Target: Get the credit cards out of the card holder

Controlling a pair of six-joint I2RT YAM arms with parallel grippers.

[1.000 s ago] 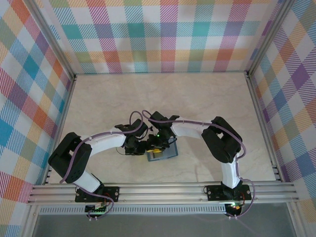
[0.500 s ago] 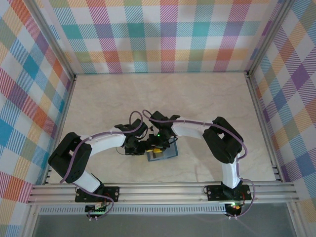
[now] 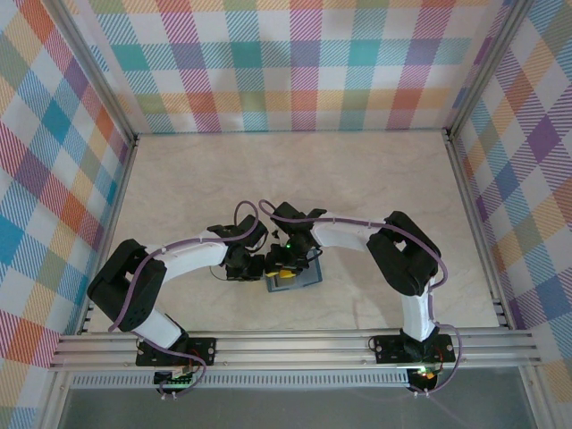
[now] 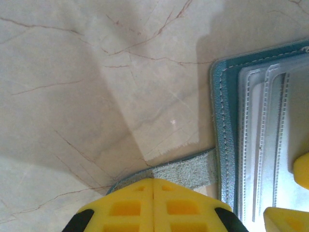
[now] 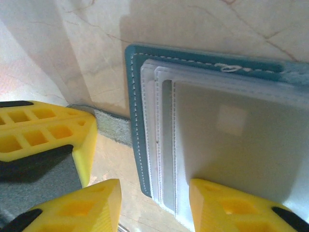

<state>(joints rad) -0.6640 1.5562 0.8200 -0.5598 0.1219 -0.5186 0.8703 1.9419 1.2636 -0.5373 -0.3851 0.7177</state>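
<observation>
The teal card holder (image 3: 307, 276) lies open on the table between both arms, its grey-blue stitched slots (image 5: 159, 140) facing up. My left gripper (image 4: 153, 186) is shut on the holder's fuzzy side tab (image 4: 190, 169), at the holder's left edge. My right gripper (image 5: 154, 191) is open just above the holder. It straddles the slotted edge, one finger over the bare table and the other over the pale inner panel (image 5: 231, 135). That panel sits behind the slot layers. I cannot tell the credit cards apart from the pocket layers.
The marble-look table (image 3: 375, 188) stretches out behind and to both sides of the holder. Plaid walls (image 3: 295, 63) enclose it, and an aluminium rail (image 3: 295, 344) runs along the near edge. The two grippers are close together beside the holder.
The right gripper's jaws have spread a little wider over the holder's edge. The left gripper and the holder have stayed put.
</observation>
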